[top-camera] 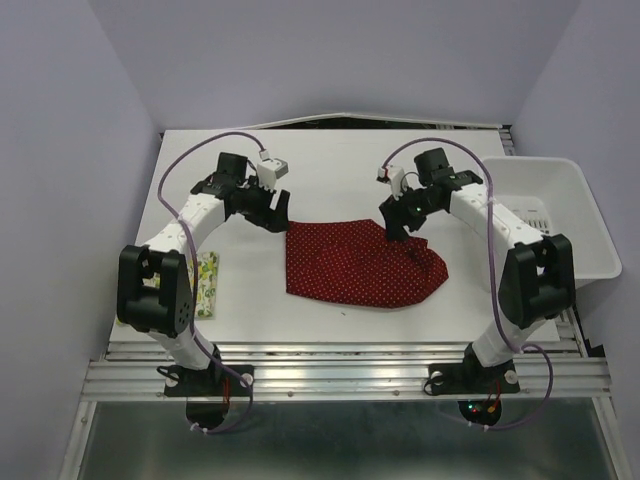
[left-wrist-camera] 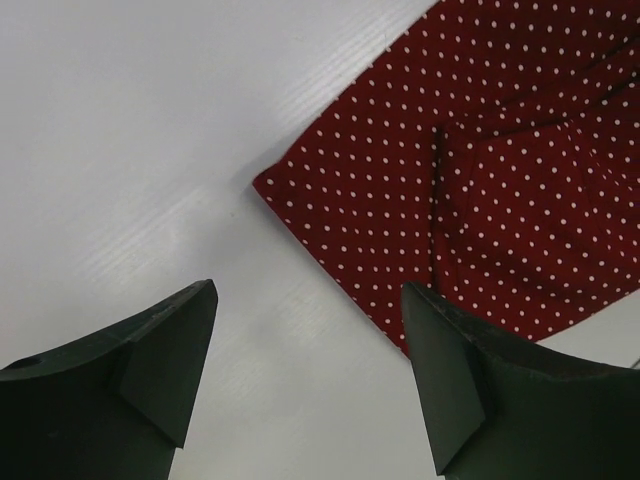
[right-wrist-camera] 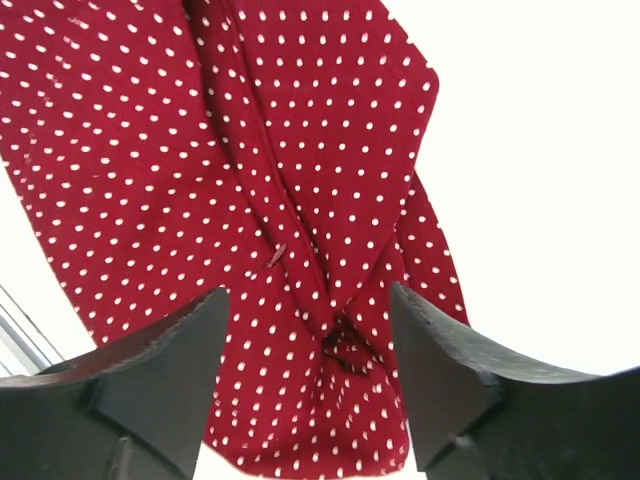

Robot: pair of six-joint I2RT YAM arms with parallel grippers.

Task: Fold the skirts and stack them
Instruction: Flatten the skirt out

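Note:
The dark red polka-dot skirt (top-camera: 360,265) lies spread on the white table, creased toward its right end. My left gripper (top-camera: 277,217) is open and empty just off the skirt's far left corner (left-wrist-camera: 270,185); the skirt (left-wrist-camera: 500,170) fills the upper right of the left wrist view. My right gripper (top-camera: 398,237) is open above the skirt's far right part, over a bunched fold (right-wrist-camera: 345,345). The lemon-print skirt (top-camera: 207,284) lies folded at the table's left near edge, beside the left arm.
A white plastic bin (top-camera: 560,215) stands at the table's right edge. A grey slotted rail (top-camera: 340,375) runs along the near edge at the arm bases. Pale walls close in both sides.

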